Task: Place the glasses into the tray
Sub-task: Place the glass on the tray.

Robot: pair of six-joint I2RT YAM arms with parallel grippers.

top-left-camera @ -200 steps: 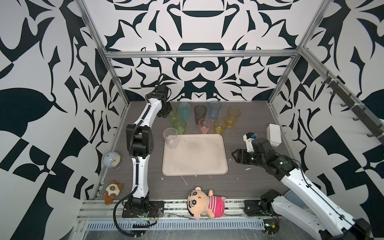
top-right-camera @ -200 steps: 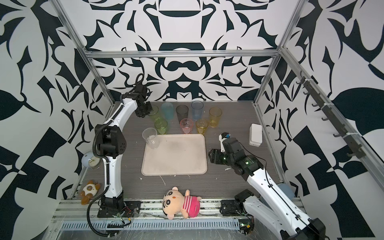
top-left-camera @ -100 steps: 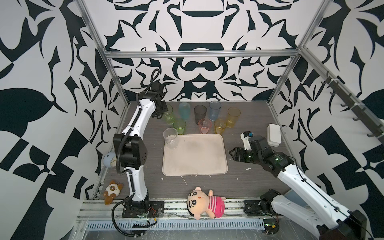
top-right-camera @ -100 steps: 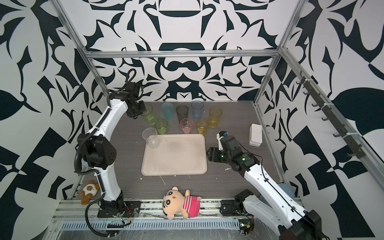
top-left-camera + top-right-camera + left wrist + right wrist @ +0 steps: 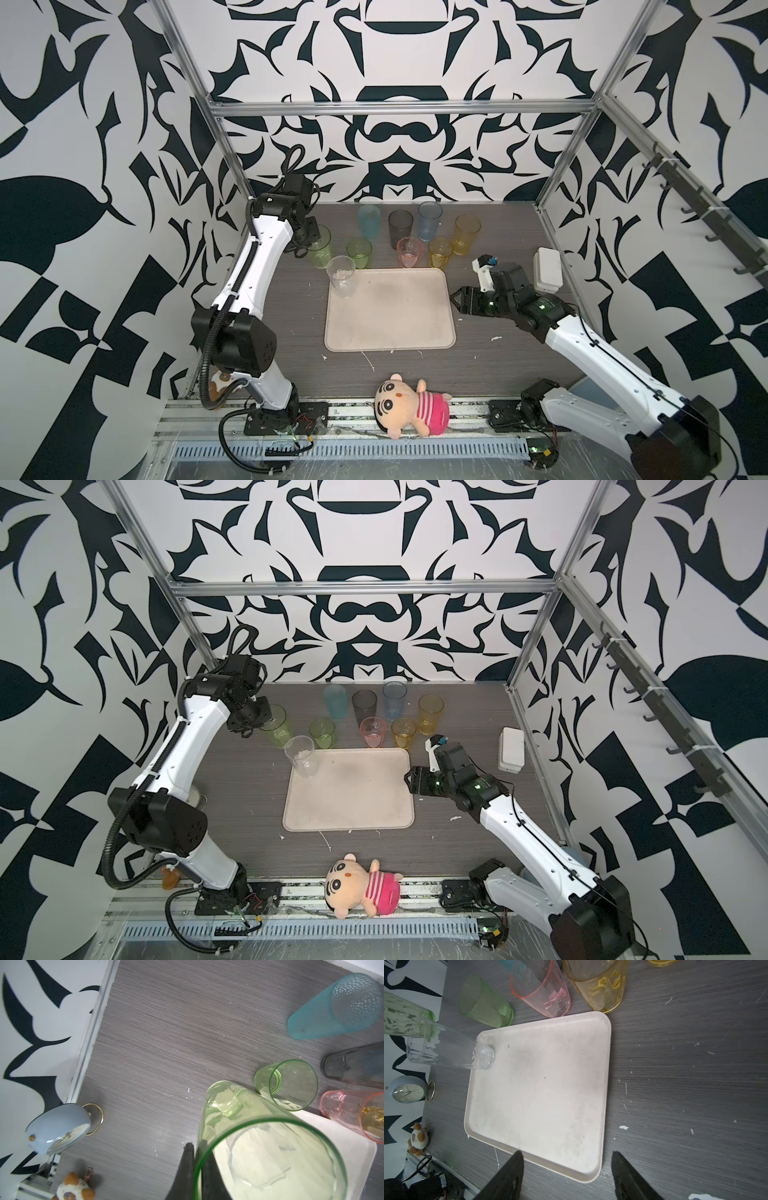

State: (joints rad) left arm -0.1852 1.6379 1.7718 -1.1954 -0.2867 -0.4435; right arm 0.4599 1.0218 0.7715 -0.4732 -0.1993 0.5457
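The tray [image 5: 388, 316] [image 5: 349, 800] [image 5: 542, 1088] lies mid-table, beige and flat. A clear glass [image 5: 340, 276] [image 5: 301, 756] [image 5: 452, 1051] stands in its far left corner. My left gripper [image 5: 309, 240] [image 5: 258, 720] [image 5: 196, 1145] is shut on the rim of the tall green glass [image 5: 321, 251] [image 5: 277, 729] [image 5: 259, 1147], left of the tray's far edge. Behind the tray stand short green [image 5: 358, 254], pink [image 5: 410, 252], short yellow [image 5: 440, 252], teal [image 5: 369, 221], grey [image 5: 400, 229], blue [image 5: 429, 221] and tall yellow [image 5: 466, 233] glasses. My right gripper [image 5: 455, 299] [image 5: 409, 781] [image 5: 566, 1153] is open at the tray's right edge, holding nothing.
A white box [image 5: 547, 269] sits by the right wall. A doll [image 5: 409, 405] lies at the front edge. A small clock [image 5: 56, 1128] [image 5: 406, 1091] and a plush toy [image 5: 72, 1188] sit along the left wall.
My left arm has swung left and drawn the tall green glass left and toward the front, away from the back row. The right gripper has edged slightly toward the tray.
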